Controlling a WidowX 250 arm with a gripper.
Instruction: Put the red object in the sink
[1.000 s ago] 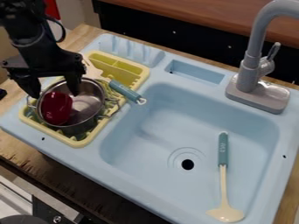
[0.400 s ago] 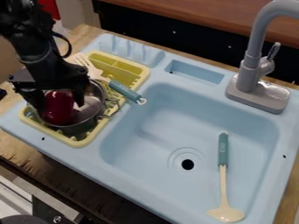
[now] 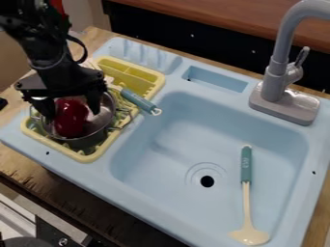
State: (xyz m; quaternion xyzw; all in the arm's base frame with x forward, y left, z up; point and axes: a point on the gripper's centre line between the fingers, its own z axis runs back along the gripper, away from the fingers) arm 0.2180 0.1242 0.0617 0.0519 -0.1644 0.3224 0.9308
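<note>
My gripper [image 3: 72, 110] hangs over the metal pot at the left, its fingers open on either side of the red object. The red object [image 3: 71, 118] lies inside the pot [image 3: 101, 120], and its upper end is between the fingertips. That pot stands in the yellow dish rack [image 3: 94, 155]. To the right is the light blue sink [image 3: 174, 159], its basin holding a ladle.
A utensil with a teal handle [image 3: 138, 100] leans across the rack's right edge. The cream ladle [image 3: 246, 198] lies in the basin's right part. A grey faucet [image 3: 276, 79] rises at the back right.
The gripper has come down over the pot and shifted slightly right, with the fingers now around the red object. The red object has turned and shifted slightly to the right inside the pot.
</note>
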